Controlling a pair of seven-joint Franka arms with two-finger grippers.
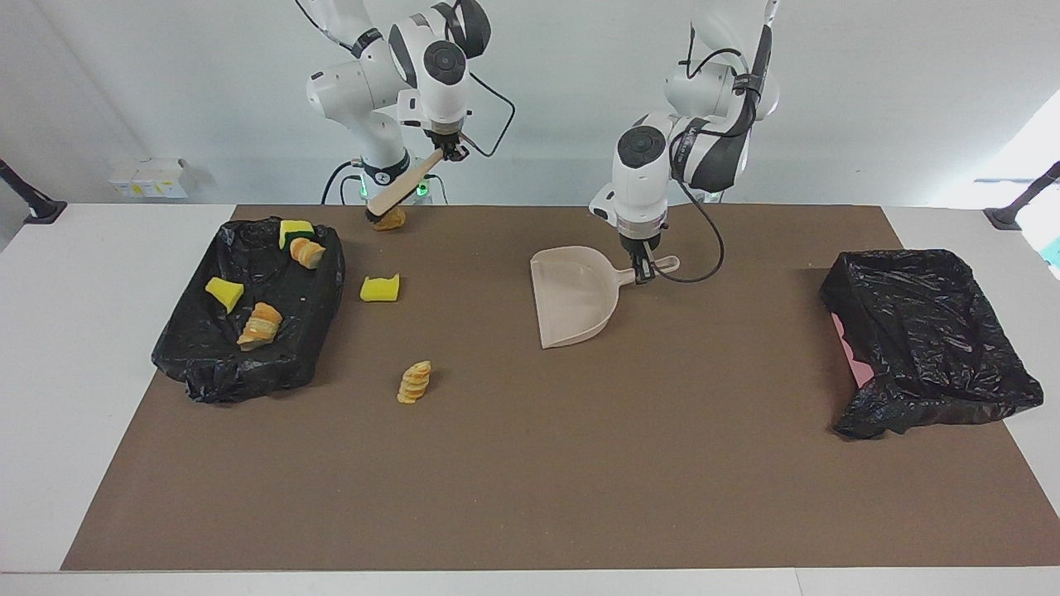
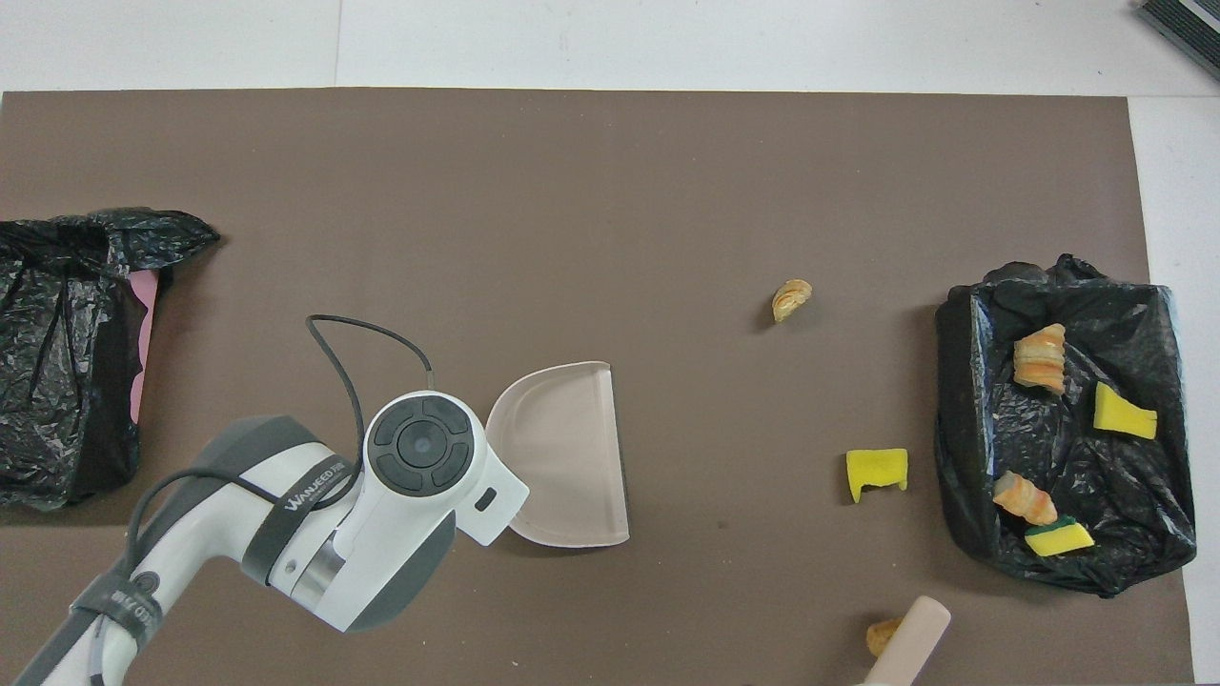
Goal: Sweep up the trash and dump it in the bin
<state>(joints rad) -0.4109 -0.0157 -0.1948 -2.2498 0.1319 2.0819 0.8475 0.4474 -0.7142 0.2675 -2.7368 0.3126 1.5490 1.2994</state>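
My right gripper (image 1: 451, 151) is shut on the wooden handle of a brush (image 1: 404, 190). The brush slants down to the mat, and its bristle end touches a bread piece (image 1: 389, 219) at the mat's edge nearest the robots. The handle (image 2: 910, 636) and this bread piece (image 2: 882, 635) also show in the overhead view. My left gripper (image 1: 642, 271) is shut on the handle of the beige dustpan (image 1: 577, 294), which lies flat on the mat (image 2: 567, 457). A yellow sponge wedge (image 1: 380, 288) and a bread roll (image 1: 415, 382) lie loose on the mat. Several more pieces lie in the black-bagged bin (image 1: 248, 377).
A second black-bagged bin (image 1: 927, 331) with a pink wall showing stands at the left arm's end of the table. The brown mat (image 1: 530, 480) covers most of the table. The left arm's wrist (image 2: 419, 448) hides its gripper in the overhead view.
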